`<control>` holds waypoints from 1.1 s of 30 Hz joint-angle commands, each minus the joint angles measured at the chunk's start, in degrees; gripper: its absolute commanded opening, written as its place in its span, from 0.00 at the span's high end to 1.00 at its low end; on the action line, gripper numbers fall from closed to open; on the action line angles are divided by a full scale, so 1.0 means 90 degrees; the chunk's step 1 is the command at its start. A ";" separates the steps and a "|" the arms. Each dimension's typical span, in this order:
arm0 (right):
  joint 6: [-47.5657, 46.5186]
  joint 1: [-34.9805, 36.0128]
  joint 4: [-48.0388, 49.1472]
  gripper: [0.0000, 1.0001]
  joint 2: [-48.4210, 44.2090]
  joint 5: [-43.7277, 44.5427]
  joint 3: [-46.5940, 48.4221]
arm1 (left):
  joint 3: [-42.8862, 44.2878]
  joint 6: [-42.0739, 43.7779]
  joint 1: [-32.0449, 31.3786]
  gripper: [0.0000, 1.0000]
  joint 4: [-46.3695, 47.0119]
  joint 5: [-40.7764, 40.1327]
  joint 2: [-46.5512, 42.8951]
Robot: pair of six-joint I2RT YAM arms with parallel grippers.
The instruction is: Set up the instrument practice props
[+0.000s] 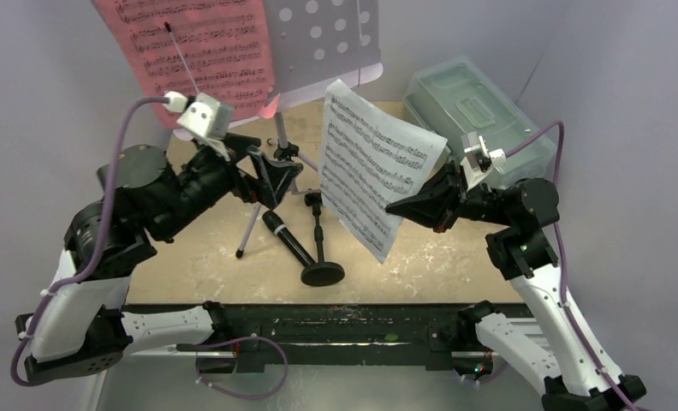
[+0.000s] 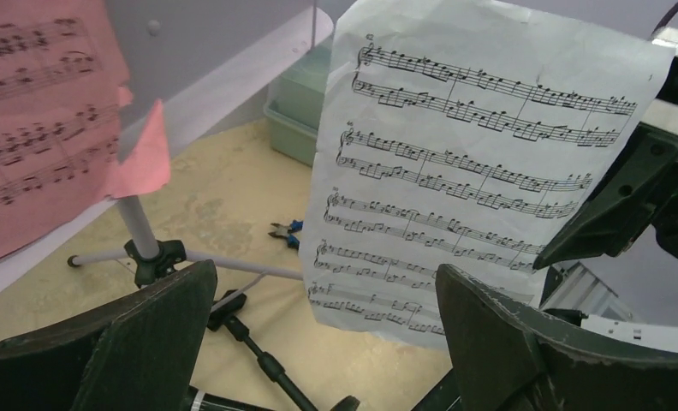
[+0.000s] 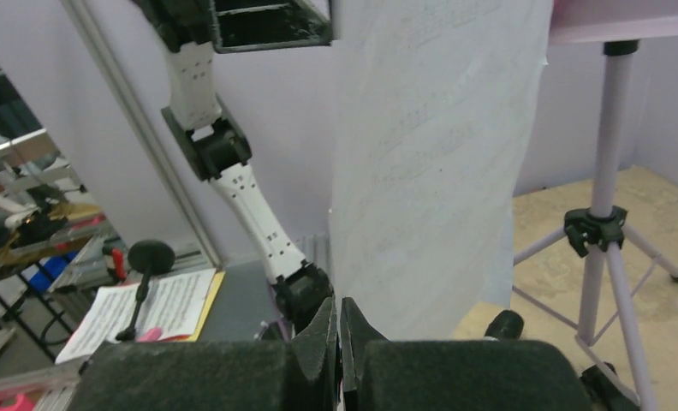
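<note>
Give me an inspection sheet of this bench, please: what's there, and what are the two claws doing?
Surface: beige tabletop, scuffed white in patches.
Job's things: lavender music stand upright, with the pink sheet on it; white sheet held in the air; microphone lying beside the short mic stand.
Clutter: blue-handled pliers on the table; clear lidded box at the far right corner.
Grippers: left gripper open and empty, near the stand's pole; right gripper shut on the white sheet's edge.
Cables: a purple cable loops off each wrist.
Surroundings: plain pale walls.
</note>
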 commanded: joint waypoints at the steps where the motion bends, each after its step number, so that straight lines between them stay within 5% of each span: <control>1: -0.0362 -0.0014 -0.0704 1.00 -0.0141 -0.1042 0.0272 | -0.0162 0.0222 0.0012 0.00 -0.0181 0.0780 0.0221; 9: -0.0074 -0.0009 -0.0938 1.00 -0.0272 -0.1761 0.0764 | -0.0922 -0.0038 0.0004 0.00 0.0810 0.2482 -0.0208; 19: -0.0010 -0.0012 -0.0958 1.00 -0.0474 -0.1814 0.1013 | -0.1262 -0.0437 0.0012 0.03 0.1391 0.3454 -0.0533; 27: 0.0259 -0.0013 -0.0451 1.00 -0.0444 -0.1747 0.1076 | -0.1615 -0.0836 0.0011 0.29 0.2271 0.4356 -0.0710; 33: 0.0172 -0.0005 -0.0446 1.00 -0.0266 -0.1557 0.1153 | -0.1372 -0.0613 0.0007 0.62 0.2281 0.4300 -0.0463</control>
